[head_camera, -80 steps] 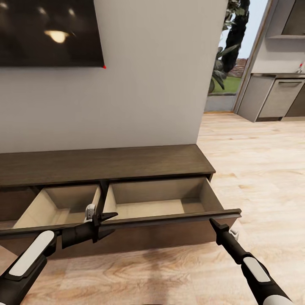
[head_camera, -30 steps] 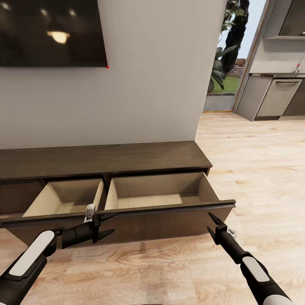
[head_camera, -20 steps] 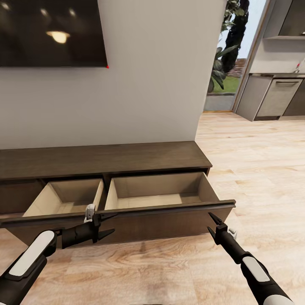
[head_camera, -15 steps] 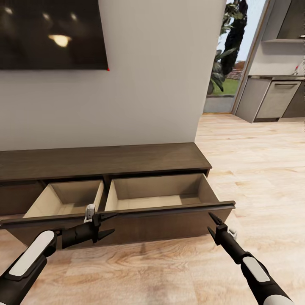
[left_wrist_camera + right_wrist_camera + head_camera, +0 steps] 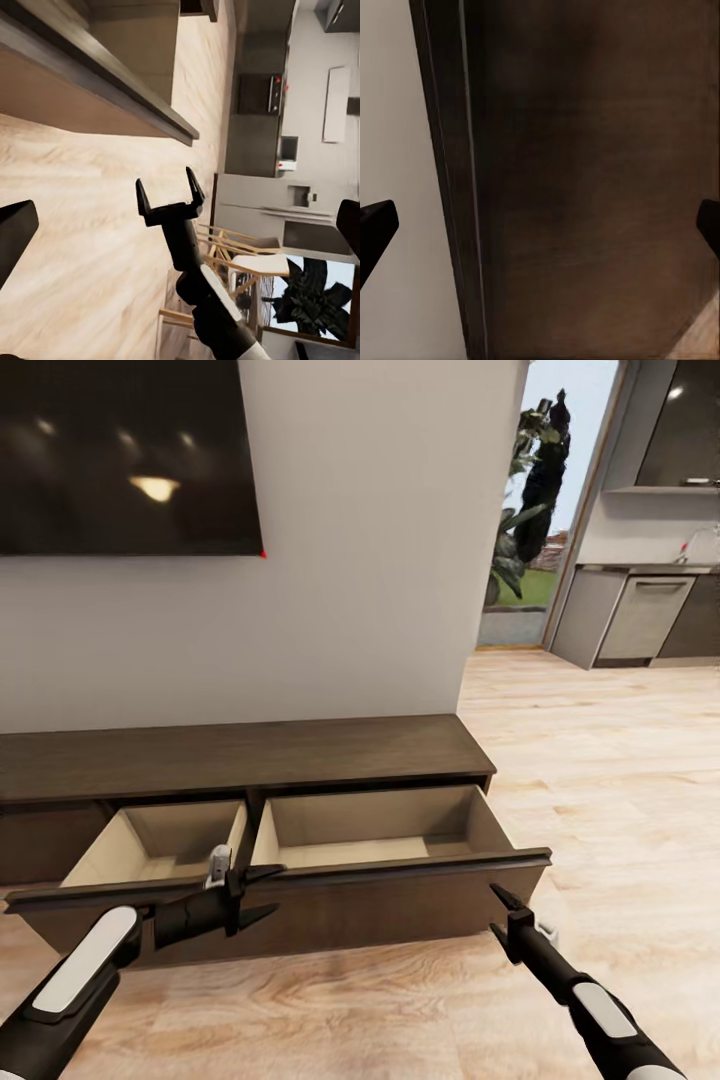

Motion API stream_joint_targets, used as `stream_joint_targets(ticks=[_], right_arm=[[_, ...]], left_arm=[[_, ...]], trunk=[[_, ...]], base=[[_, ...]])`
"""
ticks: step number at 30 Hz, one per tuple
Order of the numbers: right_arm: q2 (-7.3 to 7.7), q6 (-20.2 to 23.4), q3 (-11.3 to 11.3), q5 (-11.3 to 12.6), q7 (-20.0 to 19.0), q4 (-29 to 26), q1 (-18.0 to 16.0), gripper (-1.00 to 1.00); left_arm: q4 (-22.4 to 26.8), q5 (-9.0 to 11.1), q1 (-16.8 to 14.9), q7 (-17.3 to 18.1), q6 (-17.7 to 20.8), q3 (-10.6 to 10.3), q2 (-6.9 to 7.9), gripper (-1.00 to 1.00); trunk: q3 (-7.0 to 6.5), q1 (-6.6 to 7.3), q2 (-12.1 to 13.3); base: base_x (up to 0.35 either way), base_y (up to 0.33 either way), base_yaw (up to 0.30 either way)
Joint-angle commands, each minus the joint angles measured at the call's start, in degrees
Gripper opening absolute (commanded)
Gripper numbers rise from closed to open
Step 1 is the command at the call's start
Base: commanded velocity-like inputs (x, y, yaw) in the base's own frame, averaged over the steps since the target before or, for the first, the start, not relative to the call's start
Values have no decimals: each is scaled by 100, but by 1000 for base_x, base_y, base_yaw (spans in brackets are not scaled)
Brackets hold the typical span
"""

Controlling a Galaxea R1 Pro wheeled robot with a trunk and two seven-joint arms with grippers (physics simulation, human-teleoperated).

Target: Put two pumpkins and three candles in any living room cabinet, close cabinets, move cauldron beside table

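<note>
The long low dark-brown cabinet [image 5: 240, 755] stands against the wall with two drawers pulled out. The left drawer [image 5: 160, 838] and the right drawer [image 5: 400, 842] show bare beige insides. My left gripper [image 5: 262, 892] hovers open in front of the gap between the two drawer fronts. My right gripper [image 5: 497, 912] is open just before the right drawer's outer corner, also seen open as the right gripper [image 5: 169, 196] in the left wrist view. The right wrist view looks close onto the dark cabinet [image 5: 585, 187] front. The pumpkins, candles, cauldron and table are out of view.
A black TV [image 5: 120, 450] hangs on the grey wall above the cabinet. To the right, light wood floor [image 5: 620, 780] runs to a kitchen with a dishwasher [image 5: 640, 620] and a plant [image 5: 530, 490] by a glass door.
The head view has backed off and tilted up a little, so the cabinet sits lower and farther. Both drawers stay open and both grippers hold their pose.
</note>
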State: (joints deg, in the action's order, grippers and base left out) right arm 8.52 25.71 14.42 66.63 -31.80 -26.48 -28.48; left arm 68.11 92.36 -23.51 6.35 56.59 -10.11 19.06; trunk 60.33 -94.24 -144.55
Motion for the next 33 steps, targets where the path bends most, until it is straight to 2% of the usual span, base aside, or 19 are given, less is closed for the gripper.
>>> stream_joint_targets(ticks=[1, 2, 3, 6, 10, 24, 33], right_arm=[[32, 47, 24, 34, 6, 141, 3, 100], [52, 42, 24, 34, -3, 189, 6, 100], [186, 40, 30, 50, -25, 369, 20, 100], [432, 46, 34, 69, -180, 522, 31, 100], [553, -18, 37, 53, -486, 578, 59, 100], [607, -31, 14, -23, -566, 598, 86, 100], [596, -98, 9, -173, -588, 580, 85, 100]], left_arm=[[-5, -60, -4, 50, 2, -18, -62, 100], [-5, -62, -4, 48, 2, -23, -77, 100], [-7, -70, -4, 44, 0, -69, -114, 100], [-8, -81, -4, 36, -7, -143, -139, 100], [-8, -84, -4, 36, -10, -169, -146, 100], [-8, -82, -4, 37, -16, -173, -148, 100], [-8, -72, -4, 41, -8, -174, -149, 100]], trunk=[[-18, 4, 0], [-40, 6, 1], [-62, 9, 2], [-129, 17, 6], [-217, 27, 12], [-528, 63, 30], [-727, 86, 42]], base=[[0, 0, 0], [0, 0, 0], [0, 0, 0], [0, 0, 0], [0, 0, 0], [0, 0, 0], [0, 0, 0]])
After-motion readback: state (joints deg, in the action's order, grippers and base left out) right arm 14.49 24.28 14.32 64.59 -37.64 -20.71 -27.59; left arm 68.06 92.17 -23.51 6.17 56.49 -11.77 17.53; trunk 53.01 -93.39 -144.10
